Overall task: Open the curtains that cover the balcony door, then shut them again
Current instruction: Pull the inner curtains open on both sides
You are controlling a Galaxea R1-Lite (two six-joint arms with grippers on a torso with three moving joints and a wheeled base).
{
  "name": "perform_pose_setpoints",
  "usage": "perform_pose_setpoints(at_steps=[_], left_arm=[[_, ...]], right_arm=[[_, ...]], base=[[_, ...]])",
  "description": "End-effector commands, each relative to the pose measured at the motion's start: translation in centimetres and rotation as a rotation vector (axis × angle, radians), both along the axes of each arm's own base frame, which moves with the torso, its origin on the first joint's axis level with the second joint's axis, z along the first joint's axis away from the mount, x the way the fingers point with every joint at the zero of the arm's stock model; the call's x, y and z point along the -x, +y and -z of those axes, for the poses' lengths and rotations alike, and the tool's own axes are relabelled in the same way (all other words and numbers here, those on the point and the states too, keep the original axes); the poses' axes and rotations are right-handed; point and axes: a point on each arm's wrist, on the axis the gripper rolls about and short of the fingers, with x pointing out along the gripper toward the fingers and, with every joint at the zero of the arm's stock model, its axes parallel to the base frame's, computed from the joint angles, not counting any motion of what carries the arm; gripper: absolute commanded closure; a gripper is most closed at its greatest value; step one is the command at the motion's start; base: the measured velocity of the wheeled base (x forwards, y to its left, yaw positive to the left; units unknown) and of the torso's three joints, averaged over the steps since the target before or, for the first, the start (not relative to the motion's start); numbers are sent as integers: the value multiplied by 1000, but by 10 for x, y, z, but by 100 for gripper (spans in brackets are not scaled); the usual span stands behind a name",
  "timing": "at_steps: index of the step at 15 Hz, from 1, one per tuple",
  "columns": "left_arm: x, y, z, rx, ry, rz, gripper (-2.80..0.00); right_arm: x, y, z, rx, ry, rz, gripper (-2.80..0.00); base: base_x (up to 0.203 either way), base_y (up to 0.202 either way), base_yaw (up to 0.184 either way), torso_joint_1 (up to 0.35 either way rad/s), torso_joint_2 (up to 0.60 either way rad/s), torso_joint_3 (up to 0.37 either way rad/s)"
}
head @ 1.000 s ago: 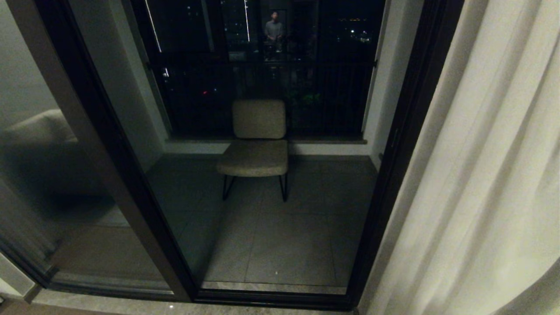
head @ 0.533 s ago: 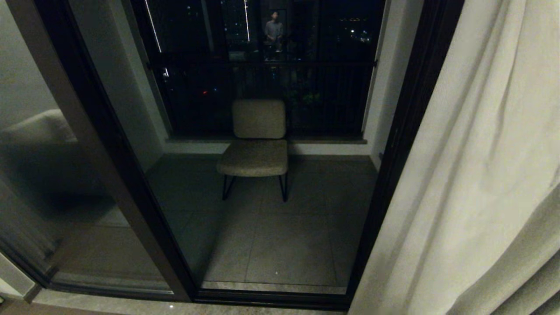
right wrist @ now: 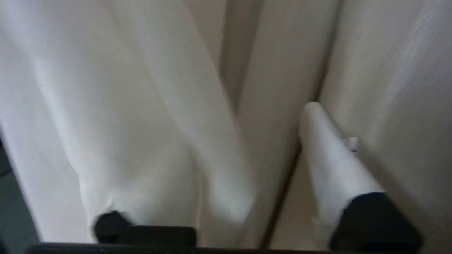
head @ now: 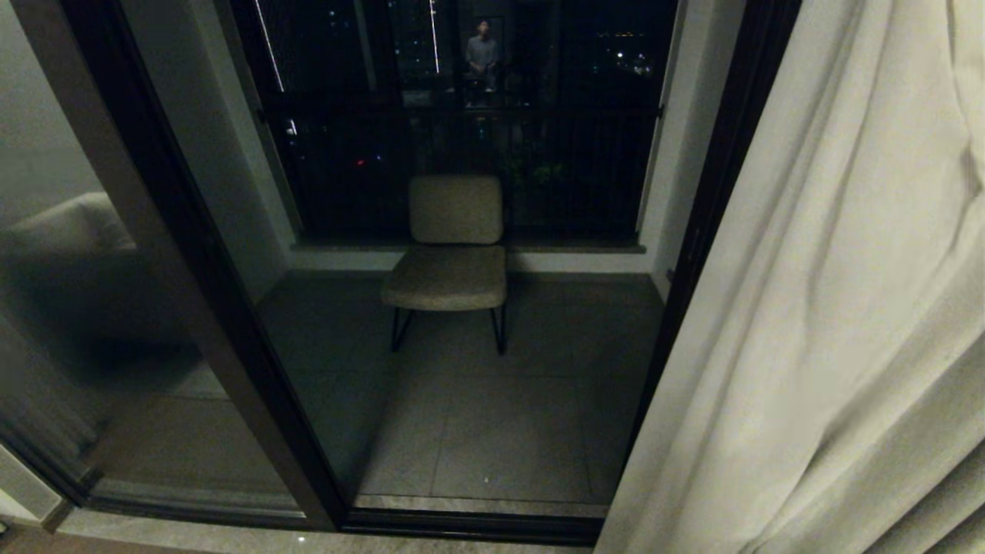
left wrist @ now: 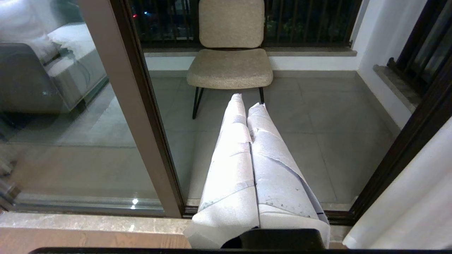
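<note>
Where curtains [head: 831,308] part: tiled balcony floor [head: 492,431].

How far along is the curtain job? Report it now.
Done: the curtain is bunched at the right, the balcony door uncovered. In hand: the right tool stands open among the folds, clamping nothing. Left: draw the curtain back across the door. The left tool is parked, shut.
</note>
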Motion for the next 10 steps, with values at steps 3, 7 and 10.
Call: perform_pose_setpoints(at_steps=[3, 7, 10], left_arm=[[0, 0, 0, 0, -1, 0, 0], [0, 0, 0, 0, -1, 0, 0], [0, 0, 0, 0, -1, 0, 0]], right_arm=[[33, 21, 26, -40, 65, -6, -280], [68, 43, 71, -107, 175, -3, -280], [94, 60, 91, -116, 194, -5, -280]], base=[[0, 0, 0, 0, 0, 0], [0, 0, 0, 0, 0, 0], [0, 0, 0, 0, 0, 0]])
